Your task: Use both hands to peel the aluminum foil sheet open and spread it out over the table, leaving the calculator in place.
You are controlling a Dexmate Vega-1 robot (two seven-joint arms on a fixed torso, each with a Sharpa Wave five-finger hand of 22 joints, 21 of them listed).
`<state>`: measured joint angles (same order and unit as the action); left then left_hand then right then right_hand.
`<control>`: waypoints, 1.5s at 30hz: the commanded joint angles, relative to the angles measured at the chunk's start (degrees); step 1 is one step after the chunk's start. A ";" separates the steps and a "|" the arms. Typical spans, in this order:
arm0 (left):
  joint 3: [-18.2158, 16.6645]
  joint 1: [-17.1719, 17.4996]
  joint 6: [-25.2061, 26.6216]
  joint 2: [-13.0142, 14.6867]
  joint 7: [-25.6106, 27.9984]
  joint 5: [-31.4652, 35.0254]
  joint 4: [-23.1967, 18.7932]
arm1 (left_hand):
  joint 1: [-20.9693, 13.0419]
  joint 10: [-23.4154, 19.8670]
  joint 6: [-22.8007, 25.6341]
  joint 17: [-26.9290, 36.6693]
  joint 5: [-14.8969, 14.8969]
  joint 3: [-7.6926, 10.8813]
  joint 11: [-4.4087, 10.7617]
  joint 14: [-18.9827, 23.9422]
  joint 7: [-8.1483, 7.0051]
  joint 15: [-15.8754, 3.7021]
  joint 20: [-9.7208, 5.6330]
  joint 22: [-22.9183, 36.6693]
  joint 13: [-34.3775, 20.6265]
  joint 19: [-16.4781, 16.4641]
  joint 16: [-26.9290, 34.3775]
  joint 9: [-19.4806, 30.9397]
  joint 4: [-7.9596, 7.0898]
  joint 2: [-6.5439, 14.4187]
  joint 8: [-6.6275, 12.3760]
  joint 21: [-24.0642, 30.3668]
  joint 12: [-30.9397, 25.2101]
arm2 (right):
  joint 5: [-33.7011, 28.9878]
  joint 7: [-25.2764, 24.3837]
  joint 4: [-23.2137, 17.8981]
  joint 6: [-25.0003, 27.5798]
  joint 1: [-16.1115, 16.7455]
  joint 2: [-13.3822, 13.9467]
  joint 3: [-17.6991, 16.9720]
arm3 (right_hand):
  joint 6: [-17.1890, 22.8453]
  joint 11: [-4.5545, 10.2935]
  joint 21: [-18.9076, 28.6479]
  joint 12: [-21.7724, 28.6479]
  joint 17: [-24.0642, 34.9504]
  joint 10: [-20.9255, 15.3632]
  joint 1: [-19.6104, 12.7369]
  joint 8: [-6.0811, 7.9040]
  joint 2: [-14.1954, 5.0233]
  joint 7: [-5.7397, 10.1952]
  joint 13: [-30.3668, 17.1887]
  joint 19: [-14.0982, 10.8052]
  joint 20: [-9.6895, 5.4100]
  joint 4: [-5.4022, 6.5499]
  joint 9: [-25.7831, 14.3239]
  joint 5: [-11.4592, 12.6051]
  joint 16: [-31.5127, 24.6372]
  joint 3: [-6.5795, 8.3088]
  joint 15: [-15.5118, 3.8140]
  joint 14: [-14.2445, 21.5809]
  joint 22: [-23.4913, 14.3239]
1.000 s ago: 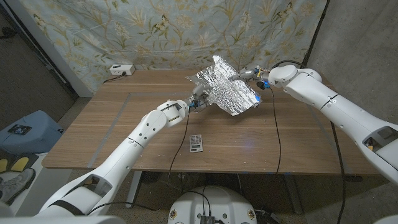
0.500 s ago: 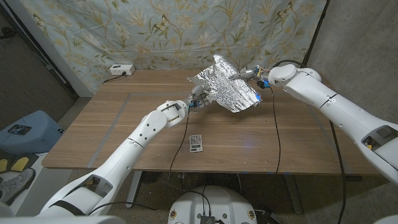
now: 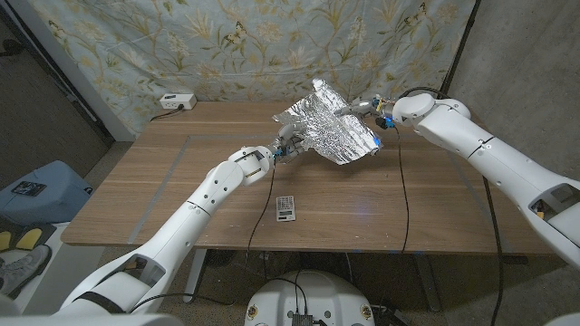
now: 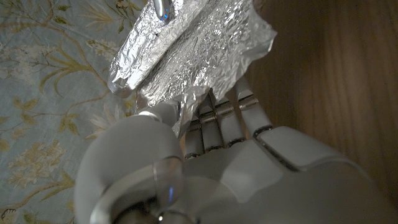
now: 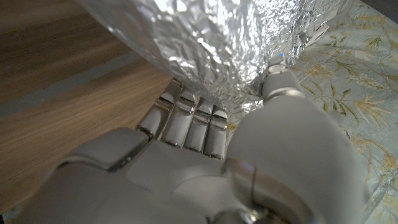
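Observation:
A crumpled aluminum foil sheet hangs in the air over the far middle of the table, partly unfolded, stretched between both hands. My left hand grips its left lower edge; up close the foil is pinched between thumb and fingers. My right hand holds the foil's right upper side, where the foil runs over the fingers and under the thumb. A small grey calculator lies near the table's front edge, apart from both hands.
The wooden table has a paler inset strip on its left half. A white power strip sits at the far left edge. Black cables hang from both arms across the table. A floral cloth hangs behind.
The foil has kept much the same shape and place between the hands. Both arms have barely moved and the calculator has stayed put.

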<state>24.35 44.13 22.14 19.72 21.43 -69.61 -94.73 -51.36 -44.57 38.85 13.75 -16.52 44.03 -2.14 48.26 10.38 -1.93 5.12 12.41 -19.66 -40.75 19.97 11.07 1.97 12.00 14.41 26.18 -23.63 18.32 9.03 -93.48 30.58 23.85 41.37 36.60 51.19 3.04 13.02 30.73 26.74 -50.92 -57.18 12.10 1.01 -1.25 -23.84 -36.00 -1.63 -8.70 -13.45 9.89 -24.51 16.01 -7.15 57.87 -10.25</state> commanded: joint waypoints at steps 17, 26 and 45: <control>-0.91 -0.25 3.09 4.49 -2.90 -0.84 -2.18 | -0.67 -0.74 1.03 0.25 0.79 0.74 0.19 0.29 -0.29 0.31 0.04 0.15 0.44 -0.03 0.28 0.37 -0.24 -0.15 -0.06 0.73 0.87 | 10.32 7.09 5.42 1.97 -0.86 0.00 -2.24 | 0.45 -0.28 0.23 0.85 0.32 -0.44 -2.47 -0.01 -3.87 -0.16 -2.26 -0.83 0.14 0.28 -0.17 0.20 0.38 -0.50 -5.50 2.42 -0.30; -0.93 -0.45 3.63 5.30 -3.79 -0.98 -2.34 | -0.65 -1.13 1.27 0.27 1.02 0.78 0.28 0.60 -0.36 0.14 0.01 0.17 0.61 0.03 0.37 0.40 -0.39 -0.20 -0.13 0.94 0.99 | 13.36 8.30 6.81 3.33 -0.96 -0.21 -2.61 | 0.36 -0.44 0.22 0.93 0.37 -0.43 -2.43 -0.08 -4.01 -0.24 -2.27 -0.91 0.16 0.28 -0.19 0.21 0.44 -0.62 -5.55 2.48 -0.31; -1.22 -1.02 5.36 6.85 -5.09 -1.93 -2.37 | -0.63 -1.34 1.75 0.15 1.42 0.92 0.62 0.75 -0.43 0.06 -0.05 0.22 0.94 0.05 0.27 0.46 -0.51 -0.37 -0.25 1.41 1.42 | 20.96 11.67 12.23 6.28 -1.10 -1.88 -3.79 | 0.23 -0.75 0.26 0.92 0.47 -0.13 -2.03 -0.19 -4.30 -0.66 -2.18 -1.17 0.47 0.43 -0.22 0.25 0.57 -0.95 -5.37 2.56 -0.32</control>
<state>23.31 43.43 26.70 25.73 17.34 -70.96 -97.24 -51.59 -45.68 40.13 13.73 -15.24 44.50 -1.84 48.32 10.03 -1.82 5.12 12.39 -18.59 -40.74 19.97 11.34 1.49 11.76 14.19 27.11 -22.46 34.76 18.97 -83.83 35.22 22.58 40.31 33.60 50.95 2.34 13.02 31.18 26.93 -50.72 -56.41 11.67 0.24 -1.89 -25.31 -36.60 -1.02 -8.46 -13.42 9.63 -23.92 15.29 -7.59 58.74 -10.25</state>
